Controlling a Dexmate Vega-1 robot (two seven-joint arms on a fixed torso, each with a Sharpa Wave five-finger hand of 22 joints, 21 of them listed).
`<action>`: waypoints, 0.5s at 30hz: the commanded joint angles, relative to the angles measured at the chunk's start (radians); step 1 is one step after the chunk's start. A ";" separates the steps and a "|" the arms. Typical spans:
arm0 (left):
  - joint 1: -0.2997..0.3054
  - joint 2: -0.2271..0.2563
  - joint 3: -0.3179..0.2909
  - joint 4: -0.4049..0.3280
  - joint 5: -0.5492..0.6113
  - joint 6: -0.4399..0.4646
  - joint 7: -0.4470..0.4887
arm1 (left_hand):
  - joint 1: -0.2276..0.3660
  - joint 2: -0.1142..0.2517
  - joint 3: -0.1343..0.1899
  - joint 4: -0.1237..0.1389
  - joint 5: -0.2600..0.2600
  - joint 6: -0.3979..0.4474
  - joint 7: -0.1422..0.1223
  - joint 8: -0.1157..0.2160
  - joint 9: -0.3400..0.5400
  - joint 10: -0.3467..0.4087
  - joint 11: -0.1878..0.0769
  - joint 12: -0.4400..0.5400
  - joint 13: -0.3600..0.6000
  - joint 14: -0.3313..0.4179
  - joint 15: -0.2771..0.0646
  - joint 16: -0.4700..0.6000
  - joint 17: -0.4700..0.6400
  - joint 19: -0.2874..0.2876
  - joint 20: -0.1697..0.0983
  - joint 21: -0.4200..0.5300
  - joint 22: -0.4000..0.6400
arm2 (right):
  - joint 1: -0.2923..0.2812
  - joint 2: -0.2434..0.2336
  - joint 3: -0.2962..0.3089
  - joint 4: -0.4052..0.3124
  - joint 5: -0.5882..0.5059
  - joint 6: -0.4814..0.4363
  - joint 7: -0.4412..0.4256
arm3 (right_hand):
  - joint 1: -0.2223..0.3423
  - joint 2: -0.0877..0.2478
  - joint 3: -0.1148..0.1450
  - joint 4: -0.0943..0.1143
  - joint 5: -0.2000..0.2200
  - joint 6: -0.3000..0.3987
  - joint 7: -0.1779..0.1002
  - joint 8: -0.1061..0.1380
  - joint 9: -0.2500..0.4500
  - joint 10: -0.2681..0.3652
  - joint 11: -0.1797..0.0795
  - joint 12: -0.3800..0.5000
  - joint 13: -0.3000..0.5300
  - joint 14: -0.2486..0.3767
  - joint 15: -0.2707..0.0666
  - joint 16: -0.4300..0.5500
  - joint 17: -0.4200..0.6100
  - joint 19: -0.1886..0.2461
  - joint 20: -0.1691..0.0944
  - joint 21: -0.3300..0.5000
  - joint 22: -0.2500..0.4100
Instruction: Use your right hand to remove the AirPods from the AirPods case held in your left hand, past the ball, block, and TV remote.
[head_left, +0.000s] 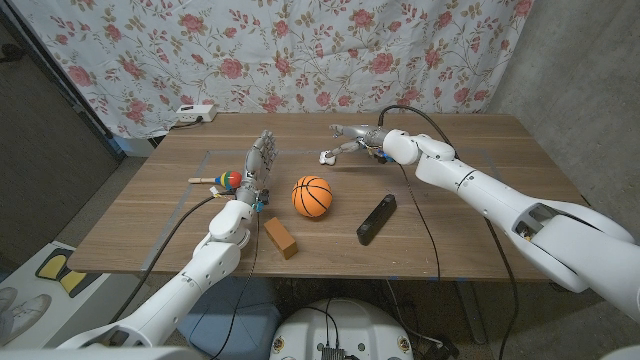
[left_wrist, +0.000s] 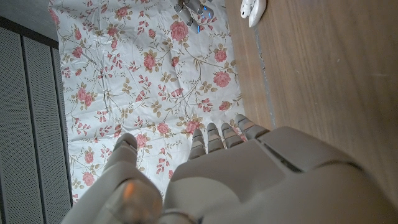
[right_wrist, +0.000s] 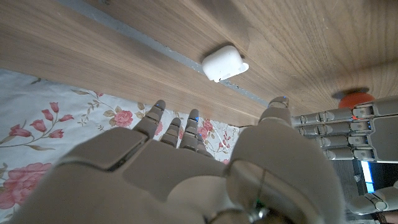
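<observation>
Head view first: the white AirPods case (head_left: 328, 157) sits on the table (head_left: 470, 140) at the far side, lid apparently flipped open, just beside the fingertips of our right hand (head_left: 358, 136). It isn't in our left hand (head_left: 256, 170) at all, whatever the task says. In the right wrist view the case (right_wrist: 223, 63) lies alone on the wood next to a strip of tape (right_wrist: 124, 31), and our right-hand fingers (right_wrist: 155, 121) are spread and holding nothing. We can't make out whether the earbuds are inside; too small to tell.

Our left hand stands upright on its edge, fingers apart and released, well short of the case, with a little multicoloured toy (head_left: 222, 179) beside it. In front of it lie the basketball (head_left: 311, 196), the wooden block (head_left: 280, 238) and the black TV remote (head_left: 376, 218), strung across the middle of the table.

What could go wrong from here, in our judgement? The case is small, smooth and unheld, so a poke from the right fingers could slide or tip it, or snap the lid shut. And if the left hand reaches across, its arm could nudge the ball and send it rolling into the remote.
</observation>
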 joint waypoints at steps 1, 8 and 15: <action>0.007 -0.001 0.002 -0.002 -0.005 -0.003 -0.004 | 0.008 -0.003 -0.004 0.002 0.001 -0.006 -0.005 -0.002 0.003 0.007 -0.003 -0.003 0.005 0.003 -0.001 0.004 0.006 0.010 0.003 0.001 0.006 | 0.014 0.020 -0.010 0.036 -0.011 0.000 0.003 | 0.004 0.003 0.008 -0.003 -0.001 -0.121 0.007 0.005 0.006 0.001 0.006 0.002 0.004 -0.003 0.006 0.006 0.002 -0.002 0.004 0.006 0.003; 0.011 0.002 -0.001 -0.008 -0.003 -0.001 0.004 | 0.008 -0.003 -0.004 0.002 0.001 -0.004 -0.004 -0.001 0.003 0.009 -0.002 -0.003 0.005 0.004 -0.001 0.005 0.006 0.010 0.003 0.002 0.006 | 0.023 0.024 -0.013 0.046 -0.018 -0.005 0.007 | 0.006 0.004 0.010 -0.004 -0.001 -0.121 0.007 0.006 0.006 -0.005 0.005 0.000 0.007 -0.006 0.001 0.005 0.002 -0.002 0.003 0.005 0.003; 0.013 0.001 0.000 -0.013 0.001 -0.001 0.010 | 0.008 -0.003 -0.004 0.002 0.001 -0.003 -0.002 -0.001 0.003 0.009 0.000 -0.003 0.005 0.003 -0.002 0.004 0.006 0.011 0.003 0.002 0.006 | 0.040 0.039 -0.021 0.077 -0.018 -0.015 0.037 | 0.009 0.004 0.013 -0.007 -0.002 -0.120 0.006 0.006 0.007 0.003 -0.004 0.004 0.012 -0.009 0.001 0.003 0.001 -0.004 0.001 0.005 0.003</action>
